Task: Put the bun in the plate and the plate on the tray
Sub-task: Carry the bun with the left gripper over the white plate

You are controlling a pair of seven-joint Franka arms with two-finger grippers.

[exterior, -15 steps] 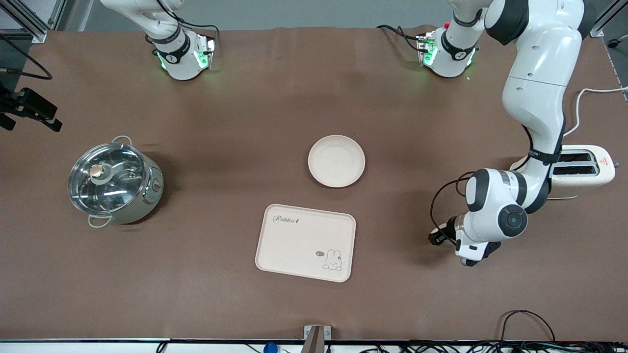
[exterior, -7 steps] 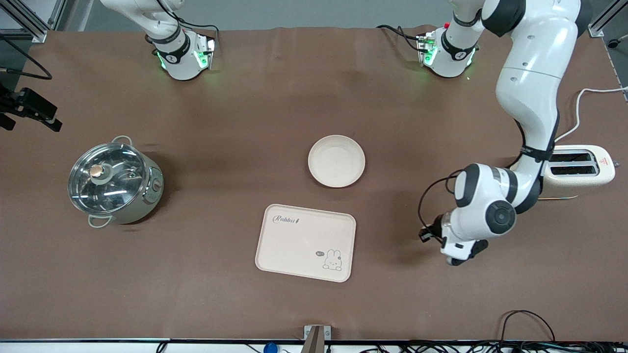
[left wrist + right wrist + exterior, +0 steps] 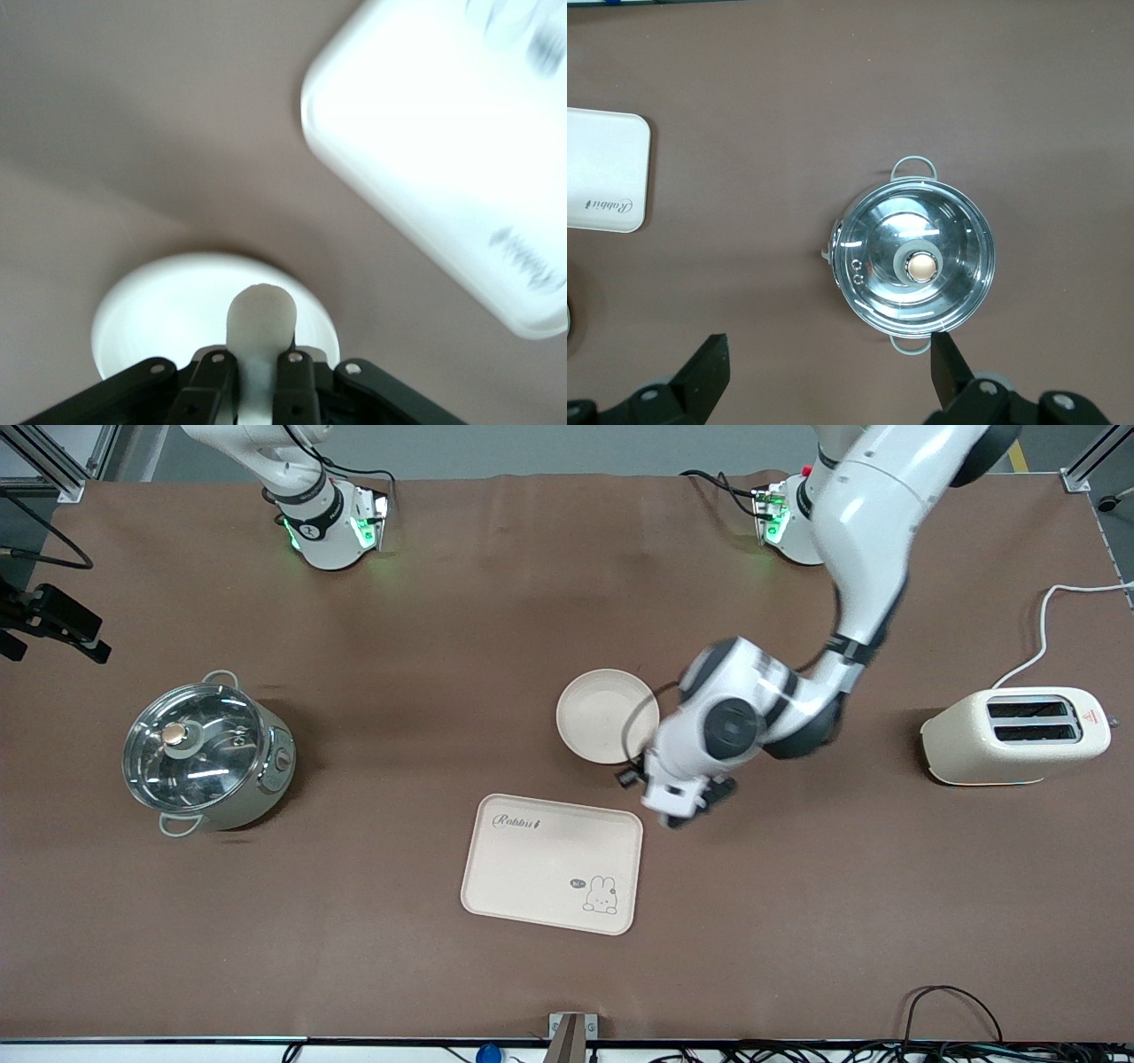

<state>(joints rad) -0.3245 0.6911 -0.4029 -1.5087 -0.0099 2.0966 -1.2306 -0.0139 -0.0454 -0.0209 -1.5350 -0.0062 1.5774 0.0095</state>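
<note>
My left gripper (image 3: 675, 802) hangs over the table beside the plate's rim, between the plate (image 3: 595, 713) and the tray (image 3: 549, 864). In the left wrist view the left gripper (image 3: 257, 367) is shut on the off-white bun (image 3: 260, 317), which points over the round cream plate (image 3: 142, 310); the tray (image 3: 425, 159) lies close by. The bun is hidden under the hand in the front view. The plate is empty. My right gripper (image 3: 830, 372) is open and empty, high over the table near the pot; the tray's corner (image 3: 602, 168) shows there too.
A steel pot with a glass lid (image 3: 205, 748) stands toward the right arm's end; it also shows in the right wrist view (image 3: 917, 266). A cream toaster (image 3: 1014, 735) with a white cord stands toward the left arm's end.
My left arm has swung from beside the toaster across the table to the plate's rim, carrying the bun. The toaster now shows in full. Plate, tray and pot have not moved.
</note>
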